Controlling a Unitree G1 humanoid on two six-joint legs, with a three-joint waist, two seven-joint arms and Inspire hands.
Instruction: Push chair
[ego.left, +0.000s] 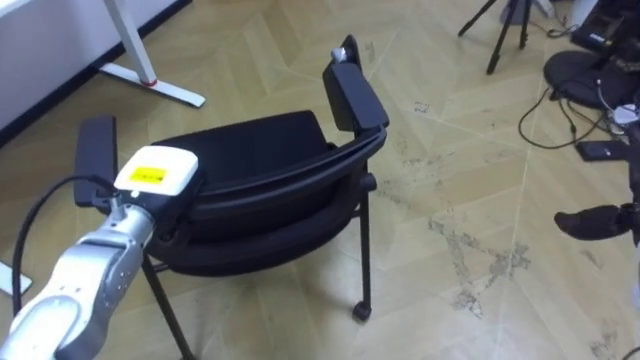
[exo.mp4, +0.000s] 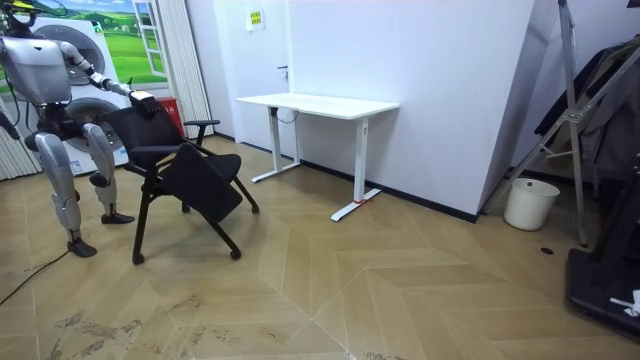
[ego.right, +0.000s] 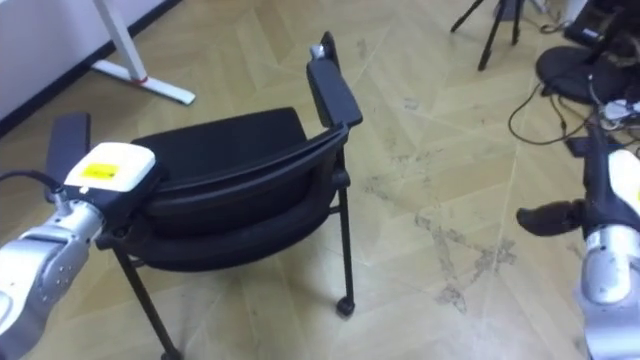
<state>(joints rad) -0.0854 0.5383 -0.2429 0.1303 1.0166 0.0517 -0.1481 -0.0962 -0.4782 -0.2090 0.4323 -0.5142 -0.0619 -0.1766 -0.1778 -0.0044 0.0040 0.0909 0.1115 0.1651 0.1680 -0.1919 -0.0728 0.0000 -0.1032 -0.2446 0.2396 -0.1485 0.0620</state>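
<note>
A black chair (ego.left: 262, 158) with armrests and small castors stands on the wooden floor right in front of me, its backrest (ego.left: 280, 190) nearest me. My left hand (ego.left: 156, 172) lies on the left end of the backrest's top edge, its white back up. My right hand (ego.right: 552, 216) hangs free to the right of the chair, away from it, dark fingers stretched out and holding nothing. In the room view I stand at the left behind the chair (exo.mp4: 186, 170), left arm reaching to its back (exo.mp4: 140, 100).
A white desk (exo.mp4: 318, 104) stands against the wall beyond the chair; its foot (ego.left: 150, 82) shows at the upper left. A tripod (ego.left: 503, 30) and dark cables (ego.left: 570, 95) lie to the upper right. A white bucket (exo.mp4: 530, 203) sits near the wall.
</note>
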